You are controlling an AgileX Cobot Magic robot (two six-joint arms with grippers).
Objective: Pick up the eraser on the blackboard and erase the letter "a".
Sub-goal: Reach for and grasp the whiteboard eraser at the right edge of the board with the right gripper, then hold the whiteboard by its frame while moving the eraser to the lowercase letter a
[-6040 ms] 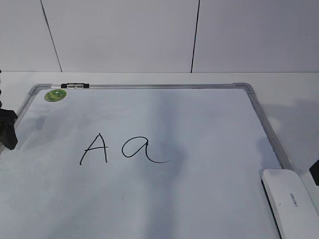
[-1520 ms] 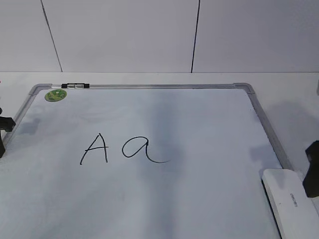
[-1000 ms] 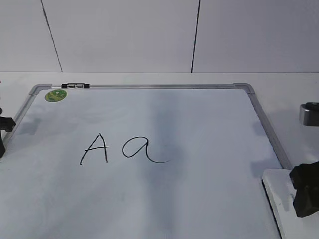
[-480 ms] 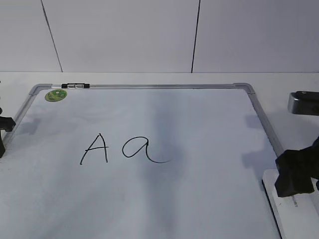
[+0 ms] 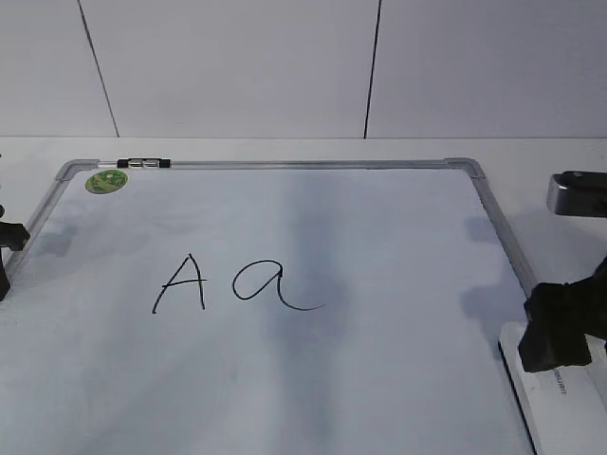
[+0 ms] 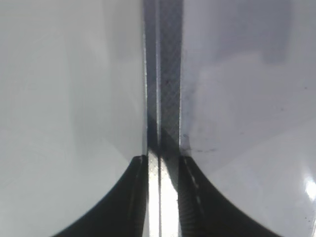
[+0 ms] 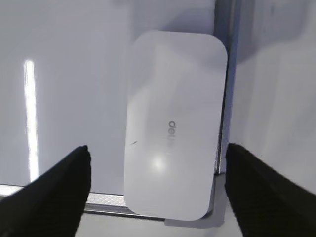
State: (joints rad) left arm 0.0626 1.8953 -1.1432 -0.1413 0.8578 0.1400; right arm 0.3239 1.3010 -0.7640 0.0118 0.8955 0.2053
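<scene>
The blackboard (image 5: 379,227) is a white board with a silver-grey frame, lying flat. A capital "A" (image 5: 180,282) and the letter "a" (image 5: 272,284) are written left of its middle. The eraser (image 5: 561,408) lies at the board's lower right corner and also shows in the right wrist view (image 7: 173,123). My right gripper (image 5: 560,332) hovers over it. In the right wrist view this gripper (image 7: 158,190) is open, with one finger on each side of the eraser and apart from it. My left gripper (image 6: 163,197) sits at the board's left edge (image 5: 5,256), its jaws close against the frame strip (image 6: 163,74).
A round green sticker (image 5: 106,180) and a small black and silver clip (image 5: 142,164) sit at the board's far left corner. A white wall stands behind the table. The table surface (image 5: 560,180) runs along the board's right side.
My right gripper came in from the right edge and settled over the eraser. In the last half second it barely shifted. The left gripper, board and letters have not moved.
</scene>
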